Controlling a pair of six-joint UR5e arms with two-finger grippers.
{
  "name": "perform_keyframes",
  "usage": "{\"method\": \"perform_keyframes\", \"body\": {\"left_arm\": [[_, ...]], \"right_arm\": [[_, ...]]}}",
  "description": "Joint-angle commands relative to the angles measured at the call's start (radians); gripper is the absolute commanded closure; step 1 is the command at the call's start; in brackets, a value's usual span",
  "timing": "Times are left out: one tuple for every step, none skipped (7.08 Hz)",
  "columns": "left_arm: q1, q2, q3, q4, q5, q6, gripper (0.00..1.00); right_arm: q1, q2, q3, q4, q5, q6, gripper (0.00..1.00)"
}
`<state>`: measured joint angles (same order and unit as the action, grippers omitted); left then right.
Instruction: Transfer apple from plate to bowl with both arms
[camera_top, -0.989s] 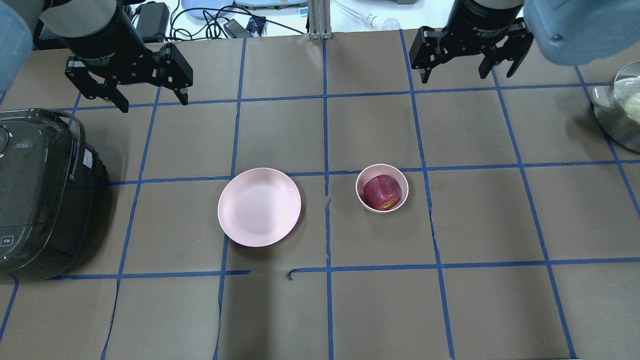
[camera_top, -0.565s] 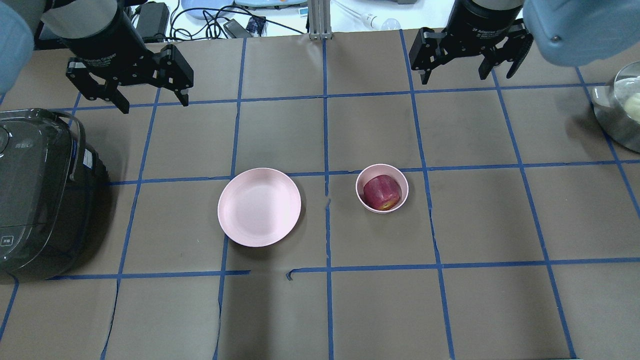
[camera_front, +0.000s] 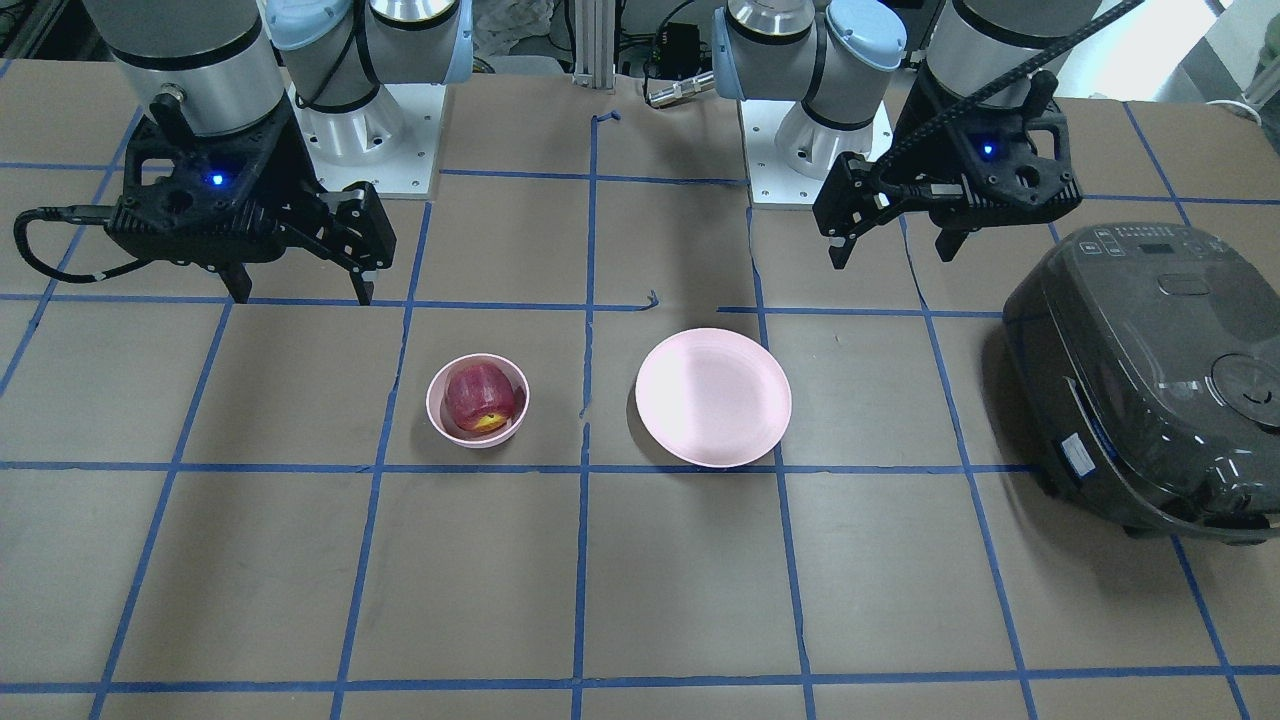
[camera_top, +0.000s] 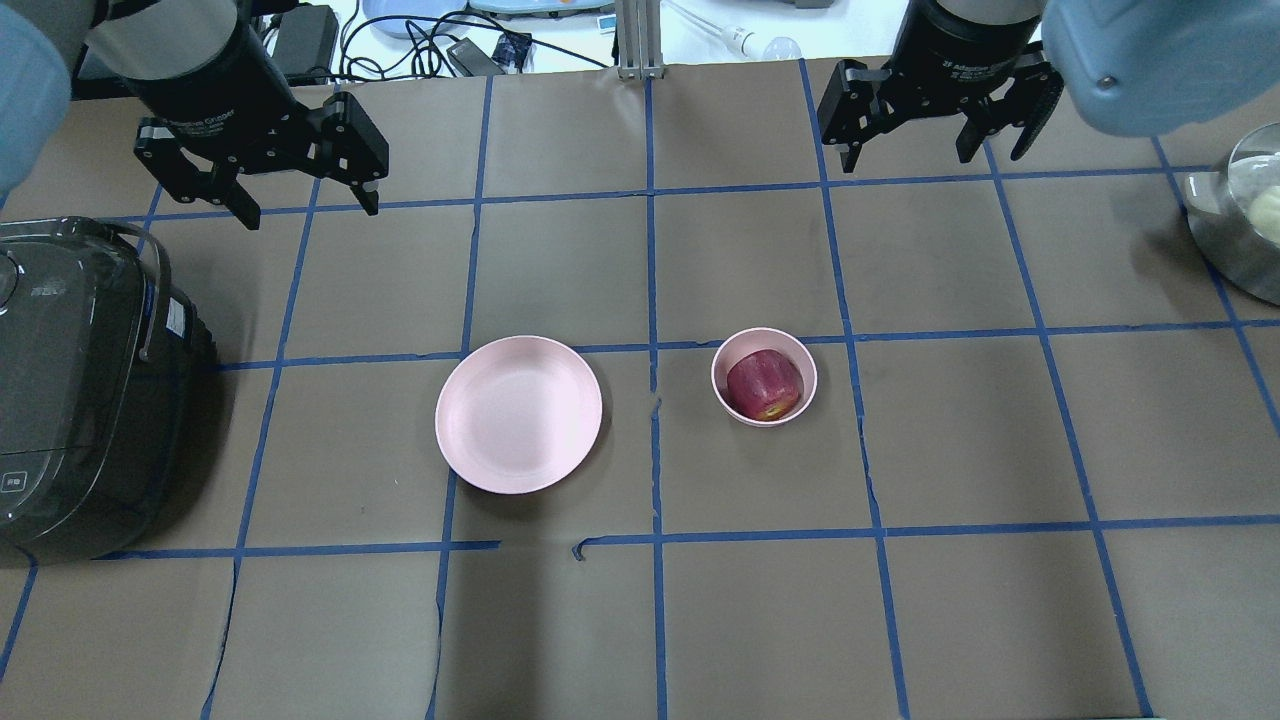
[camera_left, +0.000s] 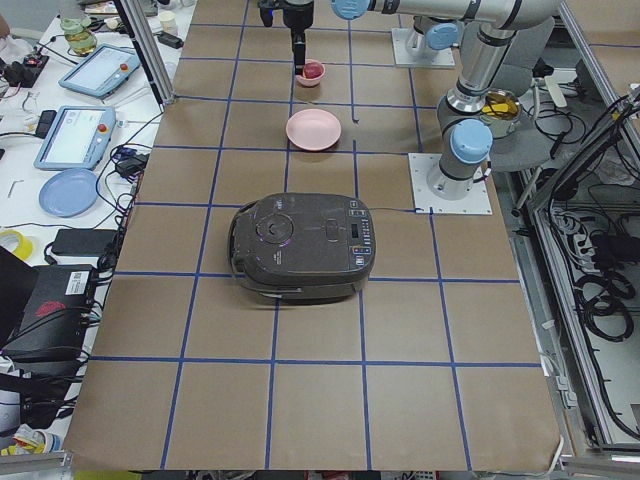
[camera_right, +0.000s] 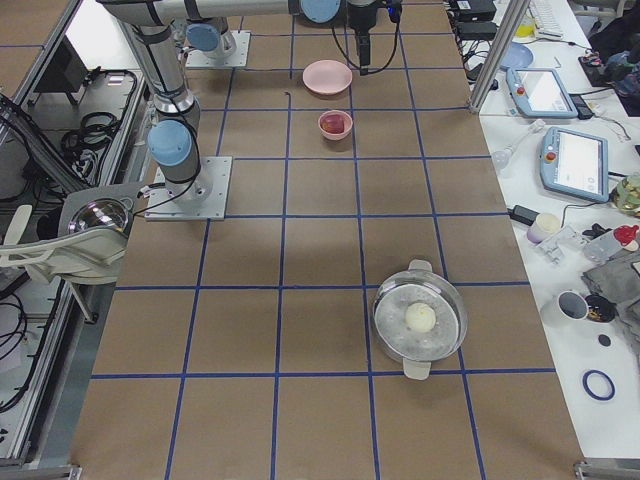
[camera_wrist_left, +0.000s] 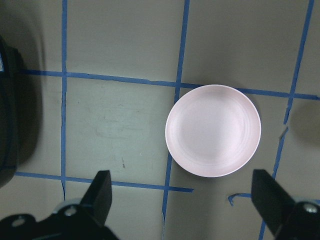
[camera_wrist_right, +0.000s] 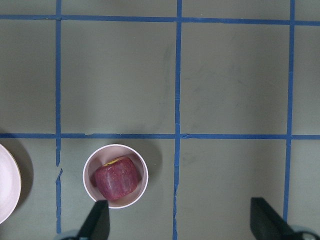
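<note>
While the dishes have stayed put over the last second, our black two-finger left end effector (camera_top: 310, 212) and black two-finger right end effector (camera_top: 925, 155) have stayed still too. Both hang with fingers spread wide and hold nothing.

Well below the right end effector, offset toward the left one, the small dark-red apple (camera_top: 764, 386) with its yellow patch sits inside the small, deep, pale-pink bowl (camera_top: 765, 331). Well below the left end effector lies the wide, shallow, pale-pink plate (camera_top: 519, 414), bare. Both dishes rest on the brown table (camera_top: 1000, 620) gridded with blue tape.

We judge the transfer finished. The apple is released in the bowl, and our arms are holding still high above the table, with no further grasp needed.
</note>
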<state>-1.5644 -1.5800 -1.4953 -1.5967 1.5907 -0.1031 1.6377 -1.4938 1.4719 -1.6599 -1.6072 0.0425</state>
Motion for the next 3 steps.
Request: {"method": "perform_keyframes", "body": {"left_arm": [[0.0, 0.0, 0.0, 0.0, 0.0, 0.0, 0.0], [0.0, 0.0, 0.0, 0.0, 0.0, 0.0, 0.0], [0.0, 0.0, -0.002, 0.0, 0.0, 0.0, 0.0]], "right_arm": [[0.002, 0.0, -0.002, 0.0, 0.001, -0.001, 0.0], [0.001, 0.0, -0.004, 0.0, 0.003, -0.001, 0.0], [0.002, 0.0, -0.007, 0.002, 0.003, -0.001, 0.0]]}}
